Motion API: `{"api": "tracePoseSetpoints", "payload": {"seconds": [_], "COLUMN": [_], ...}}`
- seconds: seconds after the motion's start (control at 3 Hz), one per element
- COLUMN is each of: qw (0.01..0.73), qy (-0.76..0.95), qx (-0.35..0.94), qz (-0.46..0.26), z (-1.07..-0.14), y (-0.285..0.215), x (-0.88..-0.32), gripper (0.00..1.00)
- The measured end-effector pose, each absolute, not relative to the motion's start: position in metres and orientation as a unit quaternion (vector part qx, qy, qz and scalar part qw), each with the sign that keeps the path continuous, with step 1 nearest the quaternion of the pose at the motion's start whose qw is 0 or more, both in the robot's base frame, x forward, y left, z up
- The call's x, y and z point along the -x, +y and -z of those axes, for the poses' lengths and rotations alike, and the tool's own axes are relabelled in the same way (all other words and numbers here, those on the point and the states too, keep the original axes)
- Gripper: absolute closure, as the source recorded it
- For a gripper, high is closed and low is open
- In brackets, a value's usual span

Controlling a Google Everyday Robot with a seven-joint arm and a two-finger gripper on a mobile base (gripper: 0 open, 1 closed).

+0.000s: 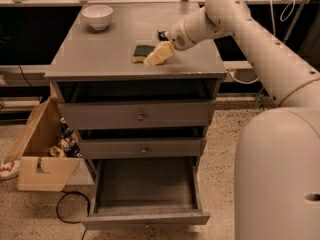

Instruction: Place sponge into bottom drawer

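Grasp approach is in hand: gripper (157, 54) sits low over the bench (95, 54) with sponge (143, 51) right against it, spread or clamped cannot be told; next comes firm hold, lift, descent to open bottom drawer (145, 219) well below.

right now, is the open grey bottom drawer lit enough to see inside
camera view: yes, warm light, the grey bottom drawer shows its floor, darker toward the back; the cream gripper by the green-topped yellow sponge on the cabinet top is evenly lit
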State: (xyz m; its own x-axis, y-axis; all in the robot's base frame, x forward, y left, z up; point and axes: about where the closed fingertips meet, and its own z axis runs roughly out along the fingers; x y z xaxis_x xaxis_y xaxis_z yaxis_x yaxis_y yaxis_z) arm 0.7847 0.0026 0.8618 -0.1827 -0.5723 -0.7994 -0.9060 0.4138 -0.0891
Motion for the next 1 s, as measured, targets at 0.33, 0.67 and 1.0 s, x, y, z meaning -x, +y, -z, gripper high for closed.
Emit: {"api": "tracePoseSetpoints", "payload": {"seconds": [0.33, 0.67, 1.0], "qw": [0.393, 0.391, 0.387], "qy": [0.740, 0.736, 0.729], "qx": [0.506, 0.508, 0.514], "qz": [-0.204, -0.219, -0.233], "z": [-0.852, -0.844, -0.838], "y": [0.011, 0.018, 0.025], "x": [-0.795, -0.802, -0.804], "gripper": [0.00, 0.00, 0.17]}}
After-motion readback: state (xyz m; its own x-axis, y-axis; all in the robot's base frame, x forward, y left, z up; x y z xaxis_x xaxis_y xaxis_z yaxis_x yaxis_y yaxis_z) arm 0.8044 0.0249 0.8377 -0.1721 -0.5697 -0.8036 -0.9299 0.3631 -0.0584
